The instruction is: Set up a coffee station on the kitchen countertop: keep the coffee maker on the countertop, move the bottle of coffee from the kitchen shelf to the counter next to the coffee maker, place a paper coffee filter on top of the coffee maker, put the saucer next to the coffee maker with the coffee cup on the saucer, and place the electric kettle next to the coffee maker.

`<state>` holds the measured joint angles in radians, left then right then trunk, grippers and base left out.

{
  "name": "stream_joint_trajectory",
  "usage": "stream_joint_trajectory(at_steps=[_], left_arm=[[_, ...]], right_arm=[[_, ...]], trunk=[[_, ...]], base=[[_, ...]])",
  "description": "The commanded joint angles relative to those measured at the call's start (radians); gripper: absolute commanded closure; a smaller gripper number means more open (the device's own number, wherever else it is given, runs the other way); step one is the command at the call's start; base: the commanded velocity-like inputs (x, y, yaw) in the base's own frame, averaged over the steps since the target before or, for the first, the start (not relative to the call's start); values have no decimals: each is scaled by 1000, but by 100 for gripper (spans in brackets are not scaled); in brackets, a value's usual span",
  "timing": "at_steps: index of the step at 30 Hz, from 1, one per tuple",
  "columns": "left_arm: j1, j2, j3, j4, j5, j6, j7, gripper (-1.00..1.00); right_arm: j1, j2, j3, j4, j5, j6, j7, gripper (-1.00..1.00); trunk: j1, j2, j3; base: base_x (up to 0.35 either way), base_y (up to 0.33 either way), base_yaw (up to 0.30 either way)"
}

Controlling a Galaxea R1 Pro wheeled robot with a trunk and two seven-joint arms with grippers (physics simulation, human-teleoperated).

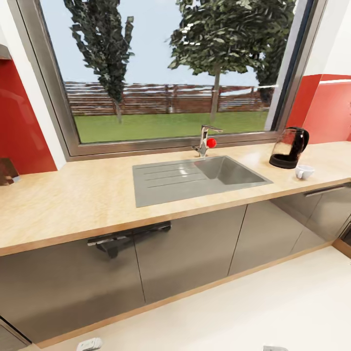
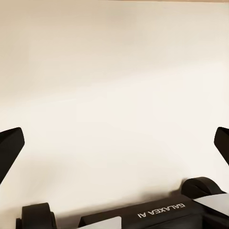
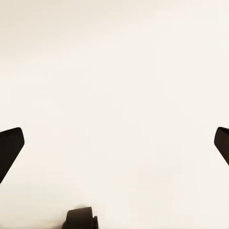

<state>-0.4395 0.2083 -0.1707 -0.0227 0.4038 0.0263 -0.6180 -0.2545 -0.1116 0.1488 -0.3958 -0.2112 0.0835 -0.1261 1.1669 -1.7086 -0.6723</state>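
Pale floor (image 1: 273, 302) nearest us; both our grippers, left (image 2: 114, 143) and right (image 3: 114, 143), spread wide above it, holding nothing. Countertop (image 1: 73, 195) beyond: sink (image 1: 195, 178); coffee cup (image 1: 304, 171) just before electric kettle (image 1: 290, 147), far right. Window (image 1: 165, 73) behind.

Black-and-clear electric kettle (image 1: 289, 147), white coffee cup (image 1: 304, 171), tan countertop (image 1: 73, 195), grey sink (image 1: 195, 179), red walls (image 1: 22, 126).
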Motion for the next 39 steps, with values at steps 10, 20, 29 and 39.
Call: stream_joint_trajectory(at_steps=[10, 20, 29, 39], left_arm=[[-1, -13, -8, 0, 10, 1, 33, -100], [-1, -23, -7, 0, 10, 1, 75, -100], [-1, -24, -7, 0, 10, 1, 78, -100], [0, -24, -7, 0, 10, 1, 78, -100]], right_arm=[[4, -3, 8, -38, -6, 71, 18, -100], [4, -3, 8, -40, -5, 71, 20, -100], [4, -3, 8, -40, -5, 71, 20, -100], [4, -4, 8, -40, -5, 71, 20, -100]], trunk=[[0, 0, 2], [0, 0, 2], [0, 0, 2], [0, 0, 2]], base=[[0, -162, -132], [0, -170, -136], [1, -10, -246], [175, -185, -135]])
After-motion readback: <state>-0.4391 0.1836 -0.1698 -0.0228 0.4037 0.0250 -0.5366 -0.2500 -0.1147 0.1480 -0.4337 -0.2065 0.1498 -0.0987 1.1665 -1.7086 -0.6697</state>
